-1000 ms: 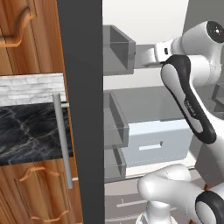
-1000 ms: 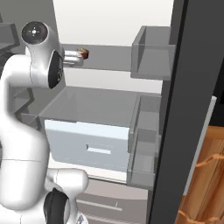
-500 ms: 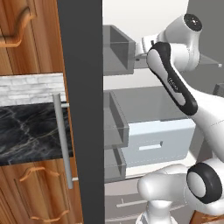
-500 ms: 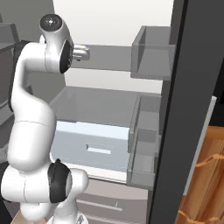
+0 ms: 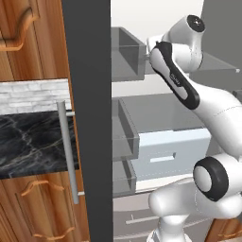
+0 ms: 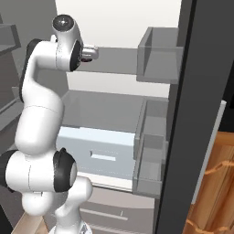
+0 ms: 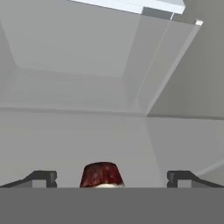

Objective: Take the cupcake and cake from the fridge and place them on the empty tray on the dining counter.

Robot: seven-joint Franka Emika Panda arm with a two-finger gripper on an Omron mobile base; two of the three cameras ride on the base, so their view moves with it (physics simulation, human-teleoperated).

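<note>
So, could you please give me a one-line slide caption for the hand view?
Open claw straddling the red-brown cupcake on a grey fridge shelf.

Hidden and cropped parts at the fridge shelf.
In the hand view, we are seeing the cupcake [image 7: 100, 174] cropped below; in both base views, the arm's wrist is hiding the gripper's fingers.
</note>
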